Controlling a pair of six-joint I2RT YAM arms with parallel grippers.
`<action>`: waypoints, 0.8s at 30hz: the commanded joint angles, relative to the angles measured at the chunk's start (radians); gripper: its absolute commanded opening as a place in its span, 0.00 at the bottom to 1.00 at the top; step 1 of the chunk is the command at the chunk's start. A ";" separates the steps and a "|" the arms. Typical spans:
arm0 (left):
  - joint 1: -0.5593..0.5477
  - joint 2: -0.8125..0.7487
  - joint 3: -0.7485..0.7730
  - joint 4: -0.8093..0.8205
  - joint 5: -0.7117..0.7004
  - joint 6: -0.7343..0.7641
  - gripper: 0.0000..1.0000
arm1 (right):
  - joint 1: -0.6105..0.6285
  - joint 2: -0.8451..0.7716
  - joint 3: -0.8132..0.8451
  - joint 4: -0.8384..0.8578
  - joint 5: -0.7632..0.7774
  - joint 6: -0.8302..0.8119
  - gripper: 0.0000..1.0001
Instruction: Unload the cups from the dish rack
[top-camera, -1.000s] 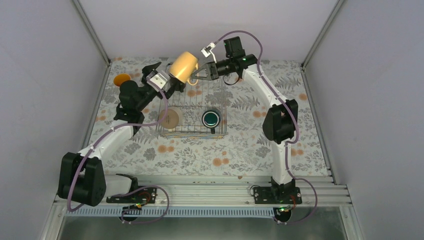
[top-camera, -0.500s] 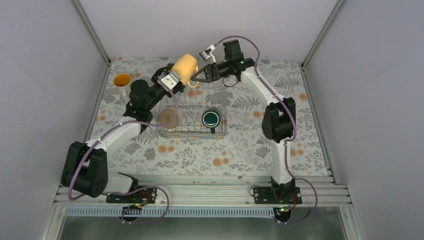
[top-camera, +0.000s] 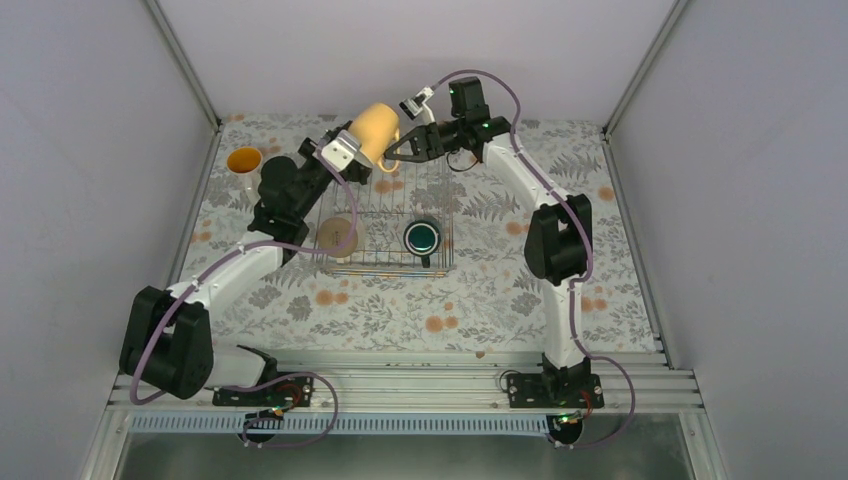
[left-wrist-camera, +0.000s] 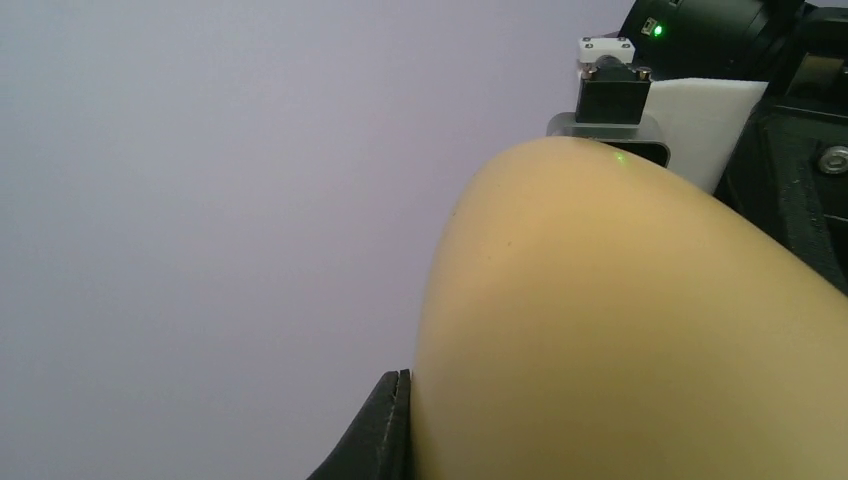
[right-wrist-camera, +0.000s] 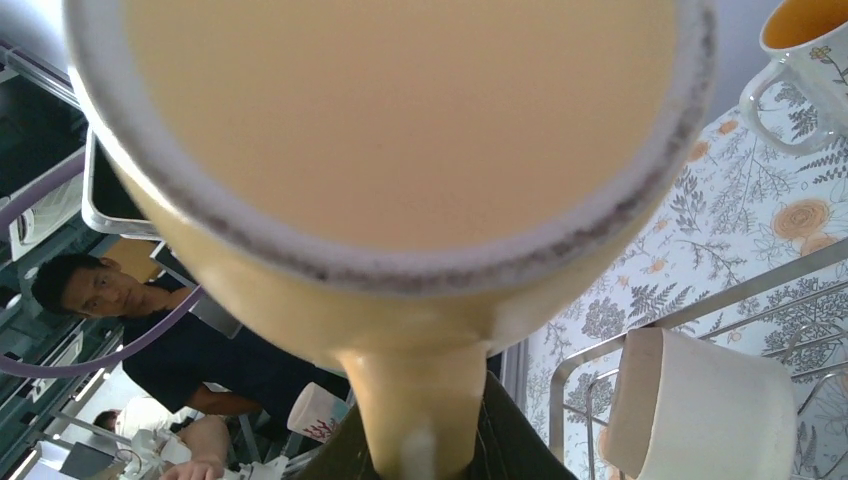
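A yellow cup hangs tilted in the air over the back left corner of the dish rack. My right gripper is shut on its handle, and the right wrist view looks at the cup's base. My left gripper is shut at the cup's other end, one finger flat against the outer wall; its other finger is hidden. A cream cup lies in the rack's left part and a dark green cup stands in its right part.
A whitish cup with an orange inside stands on the flowered tablecloth at the back left, outside the rack. The enclosure's walls stand close behind and on both sides.
My left gripper has moved in from the left and shut on the yellow cup. The right gripper has kept its hold on the handle, and the cup has hardly moved.
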 joint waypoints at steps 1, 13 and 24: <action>-0.039 -0.005 0.031 -0.004 0.049 0.038 0.03 | 0.014 0.001 0.013 0.063 -0.056 0.032 0.11; -0.045 -0.066 0.084 -0.110 0.003 0.072 0.02 | 0.027 0.053 0.280 -0.426 0.213 -0.484 1.00; -0.029 -0.101 0.442 -0.783 -0.263 0.218 0.02 | 0.034 -0.169 -0.003 -0.241 0.950 -0.661 1.00</action>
